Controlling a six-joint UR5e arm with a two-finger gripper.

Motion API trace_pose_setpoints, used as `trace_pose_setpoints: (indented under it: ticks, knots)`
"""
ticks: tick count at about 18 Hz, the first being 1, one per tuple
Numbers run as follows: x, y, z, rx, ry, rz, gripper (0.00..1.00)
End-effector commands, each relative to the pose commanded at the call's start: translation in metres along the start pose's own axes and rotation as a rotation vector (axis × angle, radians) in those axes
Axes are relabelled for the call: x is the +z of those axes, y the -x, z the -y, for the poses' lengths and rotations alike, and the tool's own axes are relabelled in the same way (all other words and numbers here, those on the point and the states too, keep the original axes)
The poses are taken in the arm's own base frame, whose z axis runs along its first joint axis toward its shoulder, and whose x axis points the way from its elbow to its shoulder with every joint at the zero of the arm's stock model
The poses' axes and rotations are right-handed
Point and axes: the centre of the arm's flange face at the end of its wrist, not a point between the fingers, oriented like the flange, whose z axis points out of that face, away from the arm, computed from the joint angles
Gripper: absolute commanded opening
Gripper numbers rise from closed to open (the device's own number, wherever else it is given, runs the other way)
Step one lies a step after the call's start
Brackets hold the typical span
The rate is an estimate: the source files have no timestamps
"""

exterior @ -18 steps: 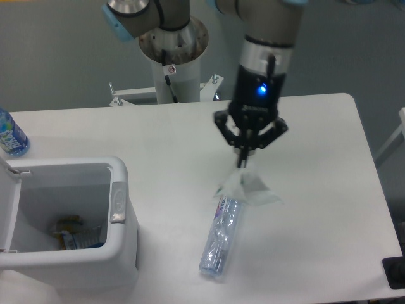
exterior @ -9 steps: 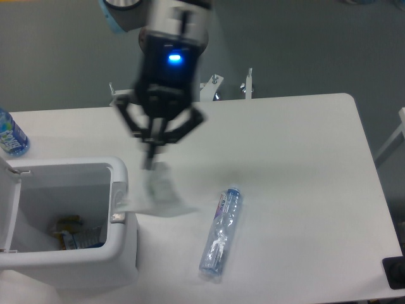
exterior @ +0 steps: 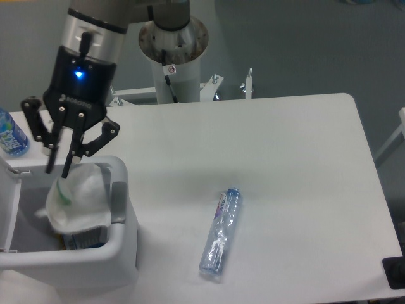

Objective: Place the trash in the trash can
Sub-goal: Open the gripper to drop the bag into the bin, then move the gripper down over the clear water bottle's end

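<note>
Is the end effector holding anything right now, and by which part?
It looks open, with the clear plastic bag just below its fingertips over the bin; whether it grips the bag's upper edge cannot be told.

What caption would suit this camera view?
Gripper open above the trash can, clear plastic bag dropping in; slim bottle waits on table.

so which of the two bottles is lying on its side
The slim bottle mid-table, blue cap and purplish label, lies flat. The wider blue bottle at the left edge stands upright.

White trash can (grey latch); clear bottle, blue cap, purplish label.
</note>
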Motion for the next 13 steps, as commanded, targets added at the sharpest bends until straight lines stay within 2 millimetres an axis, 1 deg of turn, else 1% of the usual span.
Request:
trace_pose_setpoints:
  ticks: [1,2,4,5,6,7,8,9,10,12,13]
  knots:
    - [-0.003,0.005,0.001,-0.006,-0.004,0.006,1.00]
    - [-0.010,0.015,0.003,-0.018,-0.015,0.021,1.00]
    - [-0.025,0.046,0.007,-0.053,-0.040,0.062,1.00]
    - [-0.035,0.070,0.009,-0.083,-0.054,0.094,1.00]
    - [-0.043,0.100,0.008,-0.126,-0.062,0.128,1.00]
    - [-0.045,0.121,0.007,-0.154,-0.067,0.147,1.00]
    - [-0.042,0.140,0.007,-0.169,-0.072,0.163,1.00]
    - [-0.037,0.164,0.004,-0.192,-0.068,0.180,1.00]
    - [-0.034,0.184,0.002,-0.206,-0.063,0.193,1.00]
    - [-0.013,0.212,-0.003,-0.194,-0.030,0.202,1.00]
    - [0.000,0.234,-0.010,-0.183,0.003,0.231,1.00]
